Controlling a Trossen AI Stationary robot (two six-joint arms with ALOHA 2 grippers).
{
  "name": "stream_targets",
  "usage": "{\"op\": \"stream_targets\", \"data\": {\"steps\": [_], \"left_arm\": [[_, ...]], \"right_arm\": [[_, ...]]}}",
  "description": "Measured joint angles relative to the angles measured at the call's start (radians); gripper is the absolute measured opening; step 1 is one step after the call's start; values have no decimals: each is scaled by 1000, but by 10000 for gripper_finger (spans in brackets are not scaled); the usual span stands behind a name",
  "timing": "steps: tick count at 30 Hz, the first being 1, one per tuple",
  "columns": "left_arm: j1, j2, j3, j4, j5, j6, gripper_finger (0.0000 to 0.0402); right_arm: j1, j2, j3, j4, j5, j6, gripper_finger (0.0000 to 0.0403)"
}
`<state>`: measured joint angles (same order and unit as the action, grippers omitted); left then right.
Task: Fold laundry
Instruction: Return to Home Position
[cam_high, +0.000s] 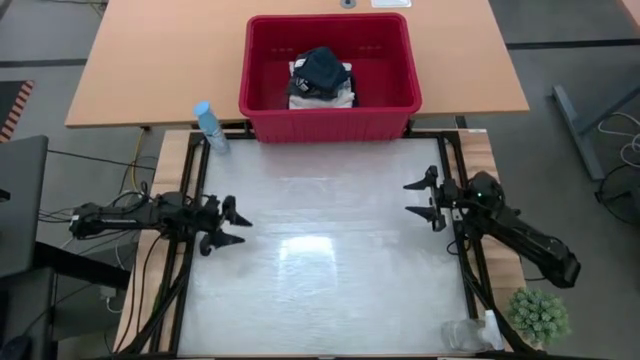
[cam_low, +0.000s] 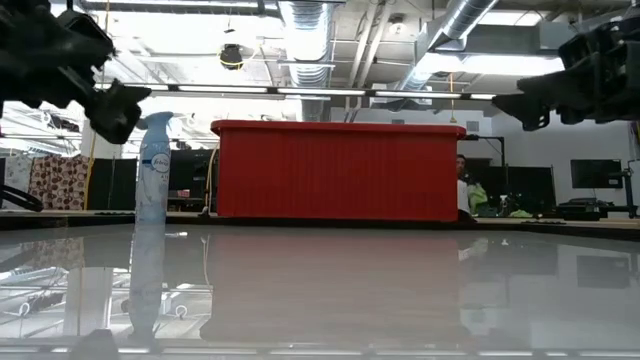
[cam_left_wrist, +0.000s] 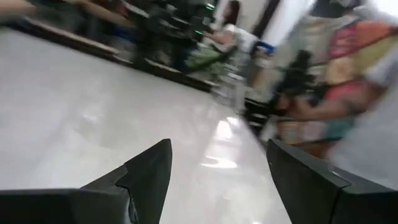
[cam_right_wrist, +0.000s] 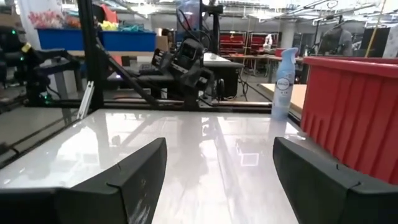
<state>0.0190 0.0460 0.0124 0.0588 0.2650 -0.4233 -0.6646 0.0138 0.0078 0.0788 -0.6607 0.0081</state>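
Observation:
The laundry (cam_high: 322, 76), a heap of dark and white garments, lies inside the red slotted basket (cam_high: 330, 113) at the table's far edge. My left gripper (cam_high: 238, 229) hangs open and empty above the table's left side; its fingers show in the left wrist view (cam_left_wrist: 217, 180). My right gripper (cam_high: 418, 198) hangs open and empty above the table's right side, its fingers pointing toward the left arm (cam_right_wrist: 217, 177). In the low view the basket (cam_low: 338, 170) stands behind the glossy table top, and the garments are hidden by its wall.
A pale blue spray bottle (cam_high: 209, 126) stands at the far left corner, also in the low view (cam_low: 152, 170) and the right wrist view (cam_right_wrist: 283, 84). A small green plant (cam_high: 538, 314) and a clear item (cam_high: 465, 334) sit at the near right corner. A person (cam_low: 466, 190) sits beyond the table.

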Motion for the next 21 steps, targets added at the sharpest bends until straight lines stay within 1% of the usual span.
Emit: {"op": "stream_targets", "data": {"steps": [1,4,6,9,21], "left_arm": [[1,-1,0,-3,-29,34,251],[1,0,0,-24,-159,98,251],[3,0,0,-27,-197,123,251],[2,0,0,-27,-200,116,251],[2,0,0,-28,-201,100,251]], "right_arm": [[-12,4,0,-1,-15,-10,316],[-46,24,0,-4,-68,-31,316],[-64,40,0,-8,-105,-32,316],[-77,45,-1,-10,-124,-18,316],[-77,45,-1,-11,-126,-9,316]]}}
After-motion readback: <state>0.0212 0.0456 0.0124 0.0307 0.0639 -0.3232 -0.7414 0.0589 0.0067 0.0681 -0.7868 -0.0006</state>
